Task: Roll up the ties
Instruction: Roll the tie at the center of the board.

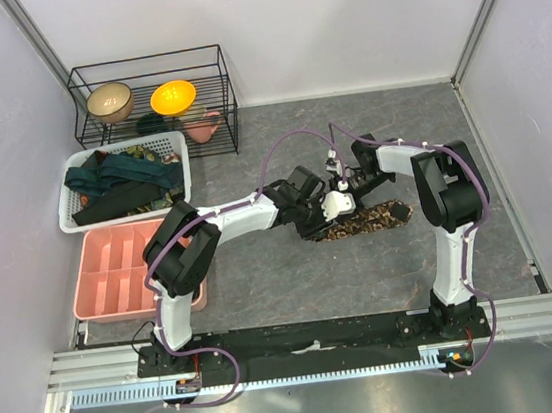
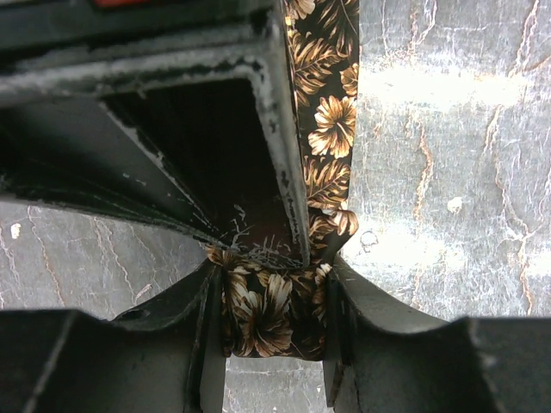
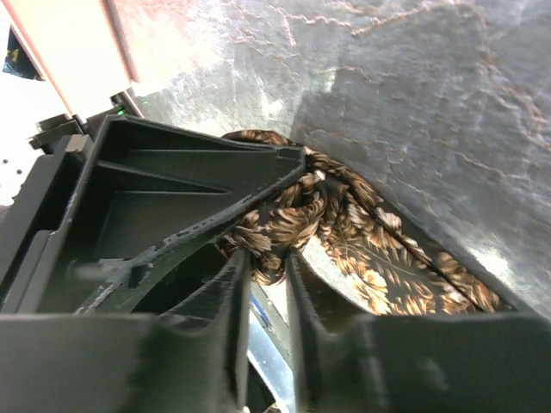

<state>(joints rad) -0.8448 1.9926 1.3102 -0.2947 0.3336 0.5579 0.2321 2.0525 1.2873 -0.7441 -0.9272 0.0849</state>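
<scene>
The grey surface (image 1: pixel 296 285) is carrying the brown flowered tie (image 1: pixel 378 217) in the middle, between the two arms. Most of it is lying as a flat strip, and its left end is bunched into a small fold. The left claw (image 2: pixel 275 320) is pinching this end, its jaws open only as wide as the cloth. The right claw (image 3: pixel 265 274), nearly closed, is gripping the same bunch and crowding against the other. To roll well, I think one claw should be holding the core tight while the other is feeding the strip straight, without slack or twist.
</scene>
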